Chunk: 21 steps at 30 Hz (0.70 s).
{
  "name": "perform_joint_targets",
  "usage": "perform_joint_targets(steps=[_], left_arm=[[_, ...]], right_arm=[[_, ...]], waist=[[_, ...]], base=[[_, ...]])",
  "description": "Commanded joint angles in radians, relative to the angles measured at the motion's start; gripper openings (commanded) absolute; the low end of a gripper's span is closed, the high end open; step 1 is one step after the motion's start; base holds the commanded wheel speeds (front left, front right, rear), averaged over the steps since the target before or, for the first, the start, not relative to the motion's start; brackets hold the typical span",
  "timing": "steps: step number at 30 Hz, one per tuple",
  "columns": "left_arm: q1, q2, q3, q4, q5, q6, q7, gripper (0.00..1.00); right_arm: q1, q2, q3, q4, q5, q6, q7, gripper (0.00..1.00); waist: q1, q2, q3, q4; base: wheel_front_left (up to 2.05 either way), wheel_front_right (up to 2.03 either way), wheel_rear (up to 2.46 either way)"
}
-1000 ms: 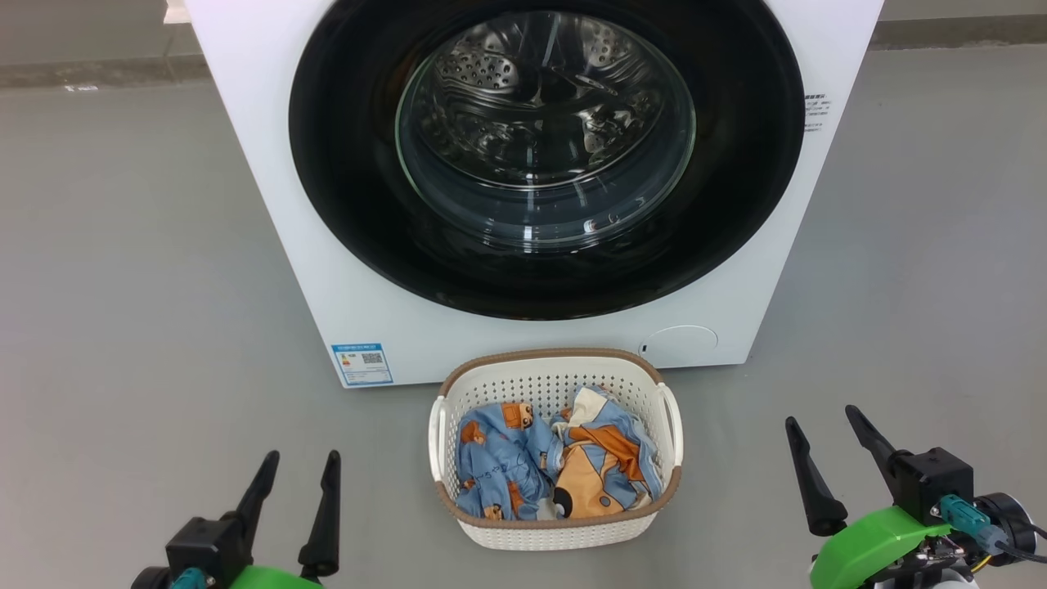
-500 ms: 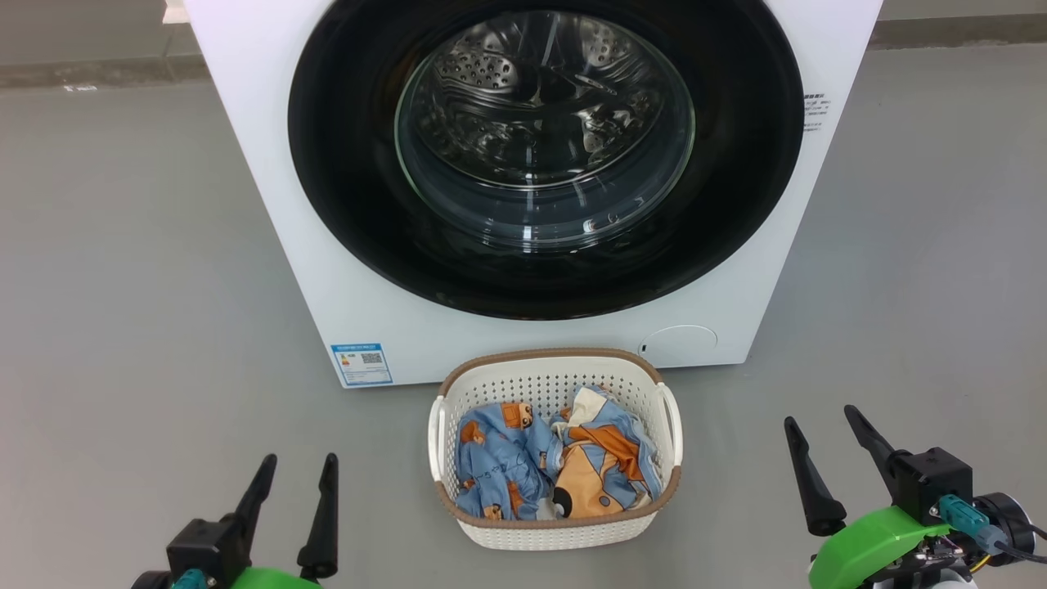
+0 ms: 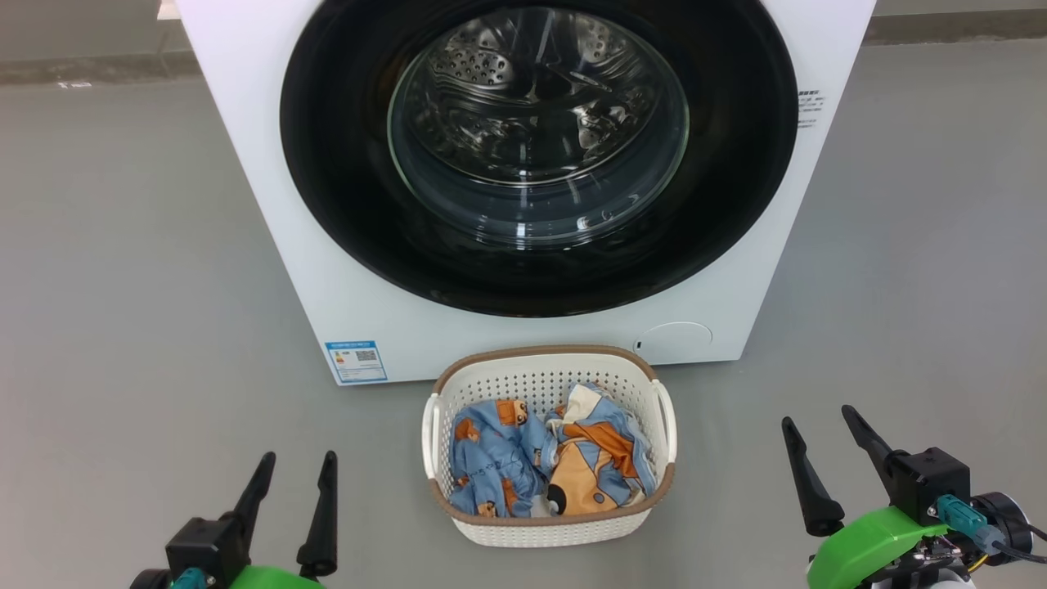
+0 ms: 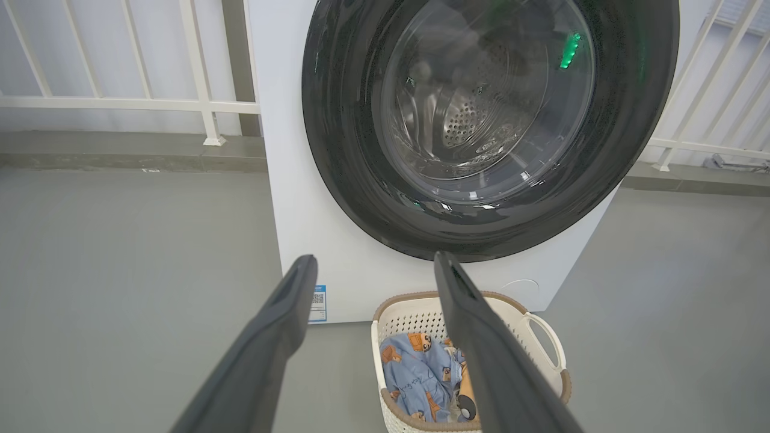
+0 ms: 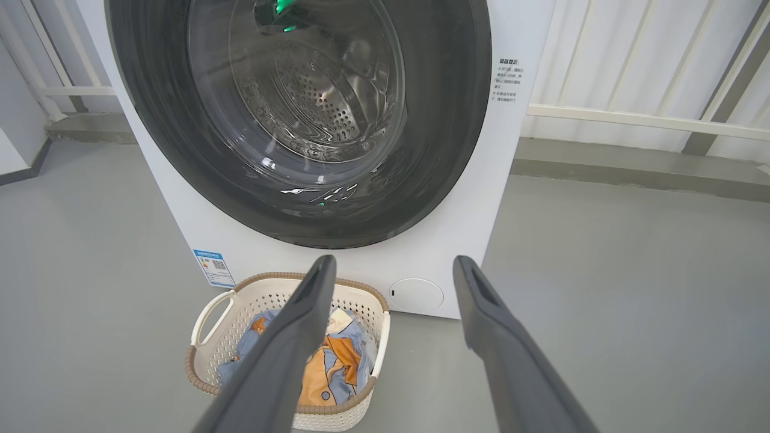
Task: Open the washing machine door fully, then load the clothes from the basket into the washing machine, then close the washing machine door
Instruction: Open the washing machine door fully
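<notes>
**Door shut, clothes in the basket, both grippers wide and empty**

Well to the left of the basket (image 3: 544,353), well above the grey floor (image 3: 123,286), the left gripper (image 3: 297,458) points forward with its 2 dark fingers spread wide. Its jaws are fully apart with nothing between them. In the left wrist view those fingers (image 4: 277,328) frame the basket's left half and touch nothing.

Behind the basket and a little to its left, a blue energy label (image 3: 357,361) sits on the lower corner of the washing machine (image 3: 270,204). Directly behind and above the basket stands the washing machine door (image 3: 343,164). Its glossy black ring surrounds a bulging glass window (image 3: 537,131), through which the perforated steel drum (image 3: 483,61) shows. The door appears shut flat against the white front, though its latch cannot be made out.

The basket stands upright on the floor just in front of the machine, not touching it. The clothes (image 3: 499,458) lie crumpled inside it, below the brown rim. They are light blue with orange-brown figures and a cream patch.

Behind the basket's right corner, a round cap (image 3: 674,339) sits low on the machine's front. Well to the right of the basket, the right gripper (image 3: 818,419) has its 2 fingers just as wide, jaws open and gripping nothing.
</notes>
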Motion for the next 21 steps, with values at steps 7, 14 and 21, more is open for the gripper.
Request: perform_joint_targets(steps=[7, 14, 21], left_arm=[[-0.049, 0.018, 0.031, -0.027, 0.005, 0.012, -0.012, 1.0], [-0.053, 0.018, 0.03, -0.026, 0.009, 0.011, -0.012, 1.0], [-0.053, 0.016, 0.036, -0.029, 0.0, 0.007, -0.012, 1.0]], right_arm=[[-0.03, -0.007, 0.025, -0.028, 0.011, 0.002, -0.003, 1.0], [-0.033, -0.007, 0.026, -0.027, 0.015, 0.002, -0.004, 1.0], [-0.033, -0.006, 0.024, -0.024, 0.014, 0.002, -0.008, 1.0]], waist=[[0.0, 0.0, 0.002, 0.0], [0.0, 0.0, 0.008, 0.001], [0.0, 0.0, 0.01, 0.0]], base=[[0.86, 0.86, -1.71], [1.21, 1.21, -2.43], [1.19, 1.21, -2.4]])
